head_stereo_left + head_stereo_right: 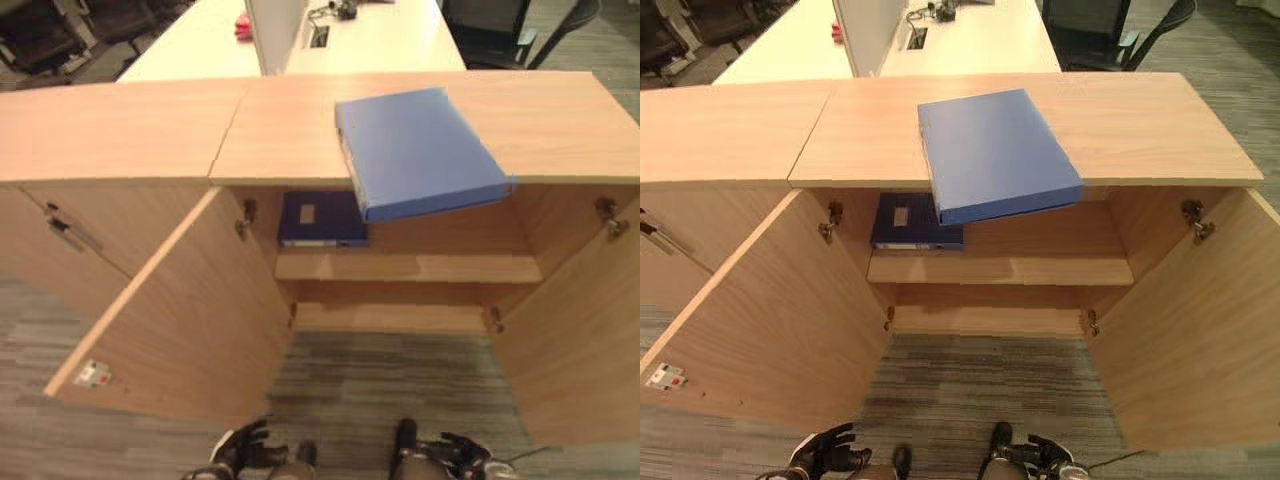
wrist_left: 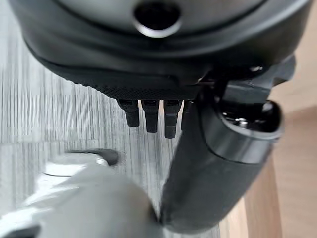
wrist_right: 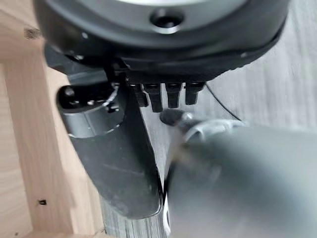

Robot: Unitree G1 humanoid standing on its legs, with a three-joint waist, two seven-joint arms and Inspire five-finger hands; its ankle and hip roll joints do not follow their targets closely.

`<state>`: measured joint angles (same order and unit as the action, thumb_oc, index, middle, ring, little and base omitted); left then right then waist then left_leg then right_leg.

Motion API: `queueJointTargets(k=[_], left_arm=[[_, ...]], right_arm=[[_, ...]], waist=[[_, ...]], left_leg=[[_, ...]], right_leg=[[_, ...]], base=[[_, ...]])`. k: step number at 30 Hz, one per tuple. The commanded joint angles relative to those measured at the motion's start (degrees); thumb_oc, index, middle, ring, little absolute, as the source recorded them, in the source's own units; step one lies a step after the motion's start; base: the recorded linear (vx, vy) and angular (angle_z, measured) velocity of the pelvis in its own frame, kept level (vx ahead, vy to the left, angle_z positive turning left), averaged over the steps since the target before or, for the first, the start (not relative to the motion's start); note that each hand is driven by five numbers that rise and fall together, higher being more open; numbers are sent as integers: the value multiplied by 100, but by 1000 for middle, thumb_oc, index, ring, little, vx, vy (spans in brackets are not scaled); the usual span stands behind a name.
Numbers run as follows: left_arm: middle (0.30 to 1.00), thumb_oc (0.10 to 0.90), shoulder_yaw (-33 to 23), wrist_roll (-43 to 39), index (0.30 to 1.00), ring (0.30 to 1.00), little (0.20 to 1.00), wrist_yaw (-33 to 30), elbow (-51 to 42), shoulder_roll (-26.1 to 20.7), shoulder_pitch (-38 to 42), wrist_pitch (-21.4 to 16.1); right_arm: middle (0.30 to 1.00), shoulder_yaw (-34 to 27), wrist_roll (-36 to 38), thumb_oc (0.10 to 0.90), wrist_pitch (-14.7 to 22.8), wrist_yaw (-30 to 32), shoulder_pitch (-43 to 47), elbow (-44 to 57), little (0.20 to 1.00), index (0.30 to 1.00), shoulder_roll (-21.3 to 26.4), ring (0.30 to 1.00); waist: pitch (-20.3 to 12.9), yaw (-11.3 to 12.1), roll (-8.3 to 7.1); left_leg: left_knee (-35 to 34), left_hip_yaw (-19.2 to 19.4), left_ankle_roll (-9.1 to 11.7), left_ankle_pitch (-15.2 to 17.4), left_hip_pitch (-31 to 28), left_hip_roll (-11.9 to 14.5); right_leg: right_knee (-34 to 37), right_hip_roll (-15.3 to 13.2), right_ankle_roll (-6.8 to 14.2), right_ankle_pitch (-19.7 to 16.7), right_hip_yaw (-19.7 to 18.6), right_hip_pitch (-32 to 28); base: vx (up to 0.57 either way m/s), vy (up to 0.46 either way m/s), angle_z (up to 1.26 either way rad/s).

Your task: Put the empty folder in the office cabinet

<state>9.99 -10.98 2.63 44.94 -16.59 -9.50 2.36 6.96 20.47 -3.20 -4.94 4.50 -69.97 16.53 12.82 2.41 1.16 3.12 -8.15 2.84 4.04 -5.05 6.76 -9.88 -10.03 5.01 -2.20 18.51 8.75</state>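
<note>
wood cabinet point(image 1: 120, 120) open, blue folder point(image 1: 420, 150) overhangs its top edge; looks stiff, light, so we'd grip that edge. left hand point(image 1: 240, 448) and right hand point(image 1: 462, 452) low, fingers relaxed, empty.

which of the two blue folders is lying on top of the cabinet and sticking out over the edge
The lighter blue folder, flat on the cabinet top, overhanging its front edge. The dark navy folder sits inside on the upper shelf.

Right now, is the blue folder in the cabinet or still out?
Out: the blue folder lies on the cabinet top, overhanging the open doors.
</note>
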Motion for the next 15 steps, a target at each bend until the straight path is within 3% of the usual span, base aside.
queueJointTargets(k=[1, 3, 4, 6, 8, 11, 15], left_arm=[[900, 800, -50, -115, 900, 900, 900, -154, -341, -319, 196, -150], [900, 800, -85, -228, 900, 900, 900, -192, -401, -300, 196, -118], [900, 800, -85, -228, 900, 900, 900, -193, -402, -302, 200, -116], [900, 800, -123, -279, 900, 900, 900, -203, -419, -289, 188, -71], [900, 800, -152, -326, 900, 900, 900, -185, -405, -266, 181, -36], [900, 800, -117, -380, 900, 900, 900, -120, -331, -209, 155, -9], [900, 800, -118, -393, 900, 900, 900, -64, -312, -176, 89, -22]], right_arm=[[900, 9, 83, 800, 9, 146, -152, -86, 900, 900, 99, 900], [900, -26, 86, 800, 8, 194, -191, -138, 900, 900, 177, 900], [900, -28, 86, 800, 8, 194, -187, -139, 900, 900, 176, 900], [900, -83, 110, 800, -8, 226, -215, -170, 900, 900, 202, 900], [900, -142, 176, 800, -18, 244, -255, -178, 900, 900, 209, 900], [900, -171, 278, 800, -24, 225, -288, -111, 900, 900, 208, 900], [900, -54, 210, 800, -17, 204, -248, -21, 900, 900, 174, 900]], waist=[[-23, 15, -201], [30, 68, -128], [21, 50, -148], [81, 63, -165], [112, 49, -208], [117, 102, -288], [62, 230, -195]], left_leg=[[198, -145, 294, 208, -278, 30], [687, 13, 377, -329, -15, 260], [674, -5, 372, -362, 9, 234], [1047, 438, 330, -655, 223, 407], [1319, 1012, 260, -651, 419, 506], [1314, 1384, 8, 101, 807, -123], [1000, 1649, -134, 109, 1011, -572]], right_leg=[[314, -376, 262, -476, -81, 147], [230, -234, 95, -157, 112, -44], [249, -261, 96, -180, 125, -35], [245, -185, -33, 4, 278, -238], [276, -142, -124, 144, 437, -403], [364, -123, -147, 176, 477, -522], [398, 7, -95, 160, 406, -586]], base=[[148, -291, 52], [102, -235, 22], [84, -241, 24], [60, -240, 27], [46, -265, 52], [74, -184, 16], [79, -43, -25]])
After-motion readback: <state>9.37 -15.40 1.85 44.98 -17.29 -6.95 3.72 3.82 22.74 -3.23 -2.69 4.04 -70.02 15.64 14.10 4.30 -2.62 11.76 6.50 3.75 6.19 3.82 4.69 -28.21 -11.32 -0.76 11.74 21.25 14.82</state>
